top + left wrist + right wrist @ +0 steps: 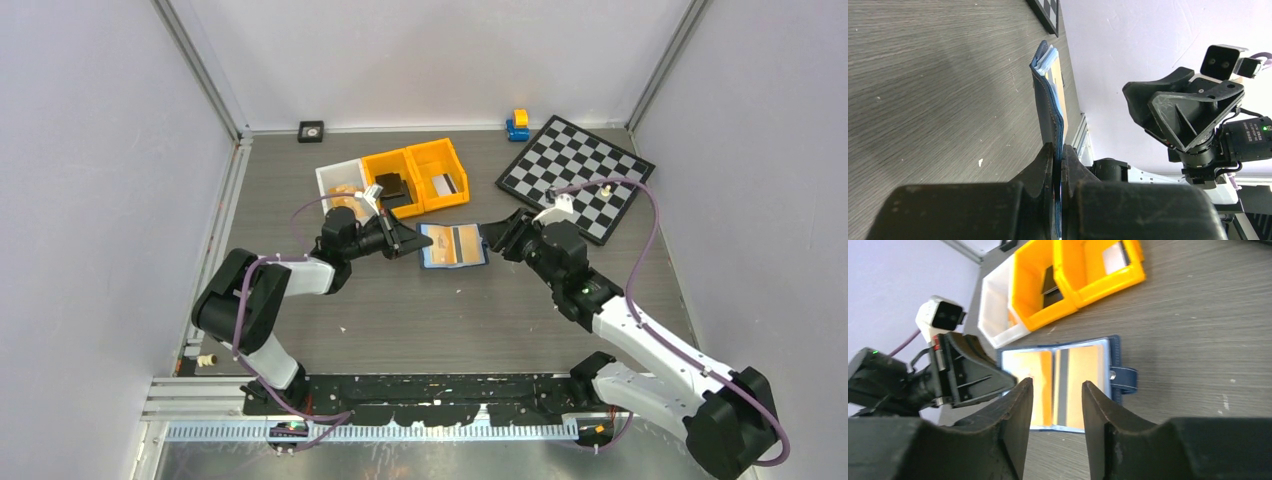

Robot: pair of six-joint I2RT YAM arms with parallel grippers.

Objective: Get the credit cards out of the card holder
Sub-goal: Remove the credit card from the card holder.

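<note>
Holder (1124,380) lies open, showing two tan cards (1083,382).

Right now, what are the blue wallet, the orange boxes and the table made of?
The card holder looks like navy leather or faux leather: matte, with a stitched seam along its edge. The orange bins look like moulded plastic, smooth and slightly shiny. The table shows grey wood grain, maybe laminate; I can't tell for sure.
</note>
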